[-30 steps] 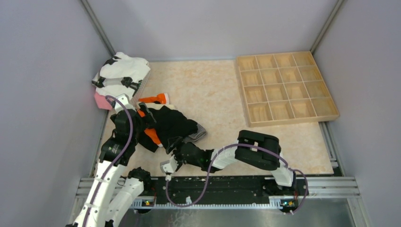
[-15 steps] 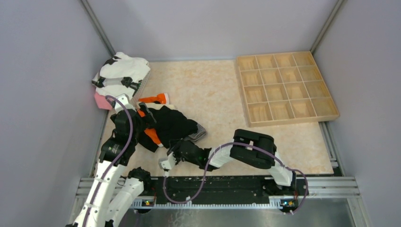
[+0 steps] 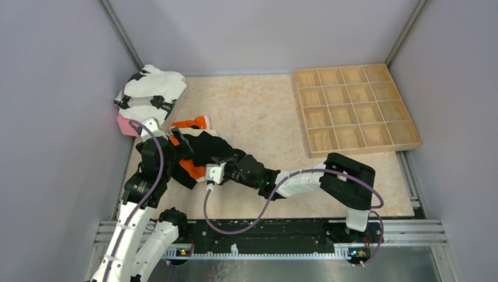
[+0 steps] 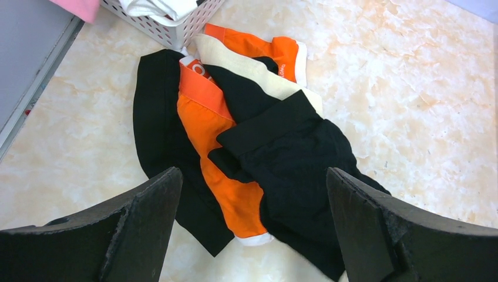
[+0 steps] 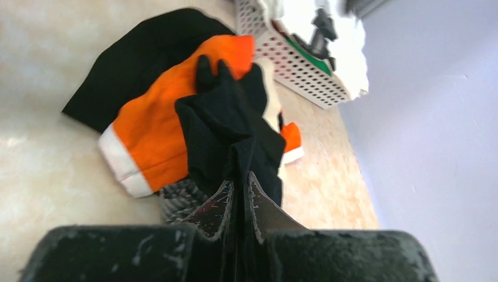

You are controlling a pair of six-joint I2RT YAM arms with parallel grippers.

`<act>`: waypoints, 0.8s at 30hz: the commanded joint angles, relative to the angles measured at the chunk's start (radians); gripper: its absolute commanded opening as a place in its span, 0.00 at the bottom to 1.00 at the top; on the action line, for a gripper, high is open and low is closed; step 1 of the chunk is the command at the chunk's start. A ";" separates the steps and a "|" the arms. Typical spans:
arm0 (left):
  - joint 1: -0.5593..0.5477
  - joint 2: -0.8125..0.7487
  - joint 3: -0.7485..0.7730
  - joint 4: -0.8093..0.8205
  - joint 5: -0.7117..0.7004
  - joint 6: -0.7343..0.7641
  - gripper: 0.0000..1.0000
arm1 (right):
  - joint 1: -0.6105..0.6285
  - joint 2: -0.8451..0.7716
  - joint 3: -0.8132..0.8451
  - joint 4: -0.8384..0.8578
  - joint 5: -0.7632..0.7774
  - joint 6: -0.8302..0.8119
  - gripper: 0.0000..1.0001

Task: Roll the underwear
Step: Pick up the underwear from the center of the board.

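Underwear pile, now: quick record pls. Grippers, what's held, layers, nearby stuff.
left gripper: open, over the garments, holding nothing
right gripper: shut on black underwear, pinching a fold
layers: black underwear over orange underwear; grey striped underwear partly beneath both
rolled: nothing yet
nearby: white basket beside the garments; wooden divider tray far right, apart from them

place: robot lab test cell | evidence: plain grey panel walls (image 3: 53, 88), aluminium base rail (image 3: 411, 230), marble-look tabletop (image 3: 258, 111)
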 commanded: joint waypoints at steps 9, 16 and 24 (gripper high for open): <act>0.004 -0.021 0.002 0.025 -0.009 -0.006 0.99 | -0.185 -0.283 0.006 -0.148 0.078 0.526 0.00; 0.004 0.014 -0.005 0.048 0.045 0.022 0.99 | -0.241 -0.484 -0.022 -0.235 0.248 0.653 0.00; -0.005 0.074 -0.018 0.138 0.339 0.102 0.99 | -0.284 -0.732 0.004 -0.649 0.386 0.786 0.00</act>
